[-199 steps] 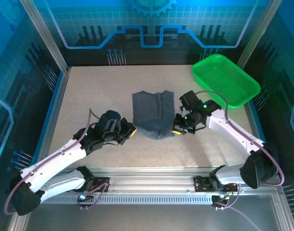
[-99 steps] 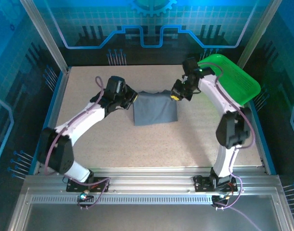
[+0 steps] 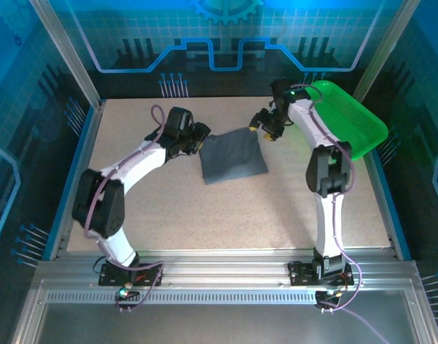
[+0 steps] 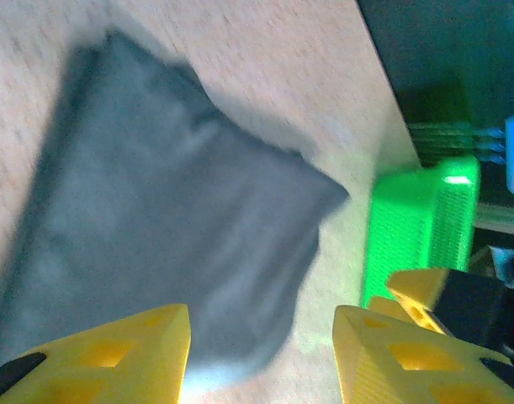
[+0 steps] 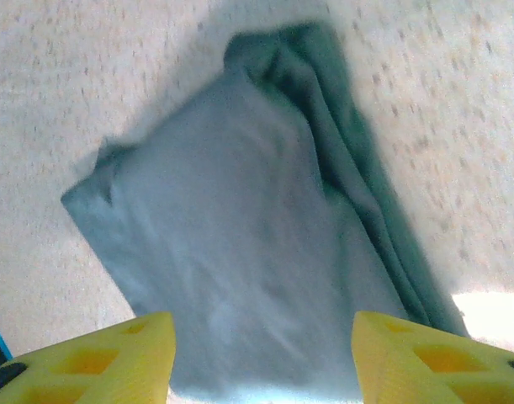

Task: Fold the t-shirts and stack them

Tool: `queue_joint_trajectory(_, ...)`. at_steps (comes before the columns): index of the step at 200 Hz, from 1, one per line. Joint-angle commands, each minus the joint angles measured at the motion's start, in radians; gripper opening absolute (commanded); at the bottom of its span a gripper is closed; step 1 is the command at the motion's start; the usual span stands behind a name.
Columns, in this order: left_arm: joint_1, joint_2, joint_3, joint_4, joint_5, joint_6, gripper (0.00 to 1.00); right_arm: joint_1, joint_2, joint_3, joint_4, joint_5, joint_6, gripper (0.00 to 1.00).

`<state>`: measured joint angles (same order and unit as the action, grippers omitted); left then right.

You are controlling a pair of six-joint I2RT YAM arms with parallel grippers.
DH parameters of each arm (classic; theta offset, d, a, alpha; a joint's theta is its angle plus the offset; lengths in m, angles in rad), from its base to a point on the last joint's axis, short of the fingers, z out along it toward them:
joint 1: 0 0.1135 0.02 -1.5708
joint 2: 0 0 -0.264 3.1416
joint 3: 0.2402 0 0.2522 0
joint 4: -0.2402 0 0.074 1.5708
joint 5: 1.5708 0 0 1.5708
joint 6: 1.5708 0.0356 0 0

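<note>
Flanking the folded t-shirt (image 3: 233, 155), left gripper (image 3: 201, 137) and right gripper (image 3: 262, 123) stand part-open, empty; it lies between them, just beside each, neither nearer.

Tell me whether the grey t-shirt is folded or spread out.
Folded. The grey t-shirt lies on the table as a compact rectangle, with stacked layers showing along one edge in the right wrist view.

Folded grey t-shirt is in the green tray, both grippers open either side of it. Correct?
No. The t-shirt lies on the table, left of the green tray and apart from it, as the top external view shows. The left gripper and right gripper are open, one at either side of it.
</note>
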<state>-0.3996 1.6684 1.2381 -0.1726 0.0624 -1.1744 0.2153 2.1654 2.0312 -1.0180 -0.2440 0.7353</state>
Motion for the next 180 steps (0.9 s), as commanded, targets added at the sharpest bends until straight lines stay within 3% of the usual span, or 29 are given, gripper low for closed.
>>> queue_joint_trajectory(1,-0.138,-0.092,-0.140,0.035,-0.043,-0.167,0.50,0.005,-0.263,-0.288,0.135,-0.033,-0.022,0.58)
queue_joint_trajectory(30,-0.306,-0.079,-0.270,0.201,-0.142,-0.461,0.59,0.009,-0.559,-0.681,0.316,-0.065,0.005,0.59)
queue_joint_trajectory(57,-0.369,0.064,-0.204,0.357,-0.192,-0.566,0.66,-0.013,-0.745,-0.875,0.346,-0.088,0.002,0.60)
queue_joint_trajectory(111,-0.419,0.328,-0.018,0.365,-0.304,-0.792,0.66,-0.073,-0.930,-0.948,0.251,-0.109,-0.019,0.60)
queue_joint_trajectory(134,-0.422,0.414,0.071,0.340,-0.304,-0.821,0.66,-0.090,-0.970,-0.968,0.226,-0.115,-0.024,0.61)
queue_joint_trajectory(180,-0.406,0.498,0.130,0.235,-0.336,-0.909,0.55,-0.117,-1.016,-0.990,0.200,-0.133,-0.021,0.60)
